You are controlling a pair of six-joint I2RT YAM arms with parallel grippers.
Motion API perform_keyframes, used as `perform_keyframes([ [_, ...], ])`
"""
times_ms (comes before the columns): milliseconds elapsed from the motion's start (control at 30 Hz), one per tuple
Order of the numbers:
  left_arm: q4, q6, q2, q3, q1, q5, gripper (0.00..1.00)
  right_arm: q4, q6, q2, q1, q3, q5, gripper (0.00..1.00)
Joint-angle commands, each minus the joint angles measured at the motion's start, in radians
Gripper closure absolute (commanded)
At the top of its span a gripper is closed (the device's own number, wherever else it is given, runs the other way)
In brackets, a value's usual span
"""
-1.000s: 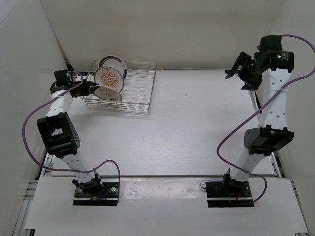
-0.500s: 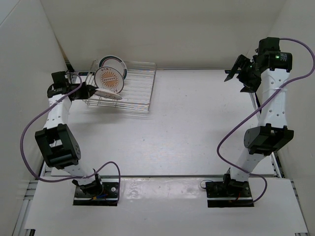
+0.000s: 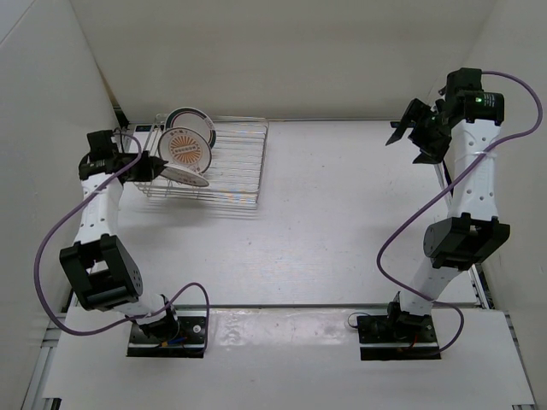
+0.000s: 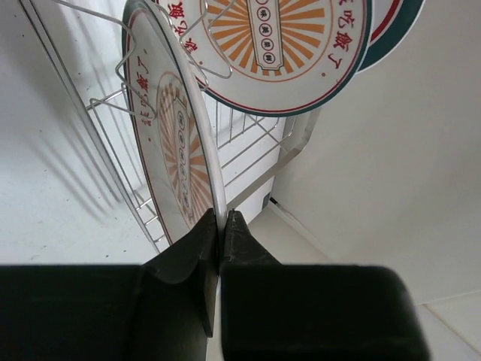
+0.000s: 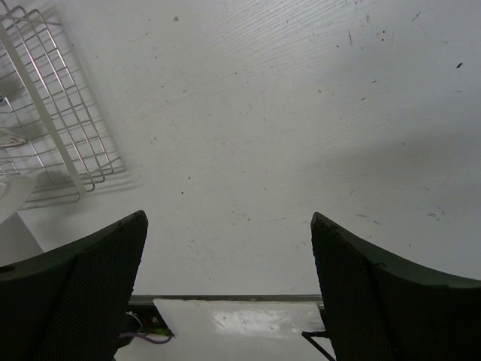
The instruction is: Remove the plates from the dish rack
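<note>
The silver wire dish rack (image 3: 235, 162) stands at the far left by the wall. A rim-band plate (image 3: 190, 119) and a sunburst plate (image 3: 187, 147) stand upright in it. My left gripper (image 3: 152, 167) is shut on the edge of a second sunburst plate (image 3: 182, 176), which tilts low at the rack's near left. In the left wrist view my left gripper (image 4: 220, 222) pinches that plate's (image 4: 174, 143) rim, with the other sunburst plate (image 4: 278, 45), the rim-band plate (image 4: 392, 30) and the rack's bars (image 4: 252, 139) behind. My right gripper (image 3: 408, 130) is open and empty at the far right.
White walls close in the table on the left, back and right. The right wrist view shows the open right gripper (image 5: 229, 286) over bare table (image 5: 270, 120), with the rack (image 5: 56, 113) at its upper left. Both arm bases sit at the near edge.
My left gripper has drawn toward the near edge with the sunburst plate in its grip, and the rack with its plates has shifted slightly left. The right arm has barely moved.
</note>
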Motion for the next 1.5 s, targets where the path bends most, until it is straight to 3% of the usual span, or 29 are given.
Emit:
perform_keyframes([
  [0,-0.04,0.047,-0.038,0.126,0.007,-0.024,1.0,-0.233,-0.01,-0.033,-0.001,-0.009,-0.026,0.1],
  [333,0.244,-0.055,0.02,0.194,0.004,0.083,1.0,-0.216,-0.017,-0.042,0.0,-0.055,-0.081,0.1],
  [400,0.139,0.04,0.038,0.298,0.006,0.085,1.0,-0.216,-0.015,-0.045,0.0,-0.061,-0.084,0.1],
  [433,0.079,0.147,0.075,0.469,0.004,0.056,1.0,-0.215,-0.017,-0.052,0.0,-0.064,-0.087,0.1],
  [467,-0.051,0.215,0.096,0.537,-0.011,0.033,1.0,-0.216,-0.017,-0.046,0.0,-0.066,-0.09,0.1],
  [500,-0.236,0.354,0.115,0.612,-0.025,-0.039,1.0,-0.215,-0.02,-0.049,-0.001,-0.066,-0.094,0.1],
  [533,-0.397,0.53,0.177,0.833,-0.089,-0.143,1.0,-0.215,-0.02,-0.043,0.0,-0.067,-0.103,0.1],
  [567,-0.514,0.532,0.192,0.884,-0.11,-0.186,1.0,-0.21,-0.021,-0.043,0.0,-0.07,-0.109,0.1],
  [633,-0.581,0.645,0.171,0.929,-0.184,-0.315,1.0,-0.209,-0.02,-0.039,0.0,-0.081,-0.115,0.1],
  [667,-0.603,0.677,0.148,0.875,-0.201,-1.125,1.0,-0.209,-0.021,-0.037,-0.001,-0.083,-0.124,0.1],
  [700,-0.598,0.686,0.064,0.783,-0.218,-0.477,1.0,-0.209,-0.02,-0.037,0.0,-0.089,-0.124,0.1],
  [800,-0.606,0.739,-0.027,0.594,-0.331,-0.622,1.0,-0.207,-0.024,-0.028,-0.001,-0.092,-0.135,0.1],
  [867,-0.689,0.752,-0.032,0.551,-0.399,-0.77,1.0,-0.207,-0.027,-0.022,-0.001,-0.095,-0.147,0.1],
  [967,-0.819,0.72,-0.021,0.474,-0.506,-0.886,1.0,-0.209,-0.029,-0.008,-0.003,-0.087,-0.156,0.1],
  [1133,-0.8,0.726,-0.015,0.418,-0.588,-0.915,1.0,-0.207,-0.047,0.015,-0.003,-0.058,-0.195,0.1],
  [1200,-0.737,0.765,0.012,0.455,-0.669,-0.885,1.0,-0.183,-0.072,0.03,-0.003,-0.034,-0.293,0.1],
  [1333,-0.617,0.943,0.125,0.585,-0.823,-0.744,1.0,-0.137,-0.107,0.052,0.003,0.012,-0.474,0.1],
  [1467,-0.615,1.137,0.219,0.651,-0.945,-0.797,1.0,-0.123,-0.096,0.037,0.0,-0.033,-0.469,0.1],
])
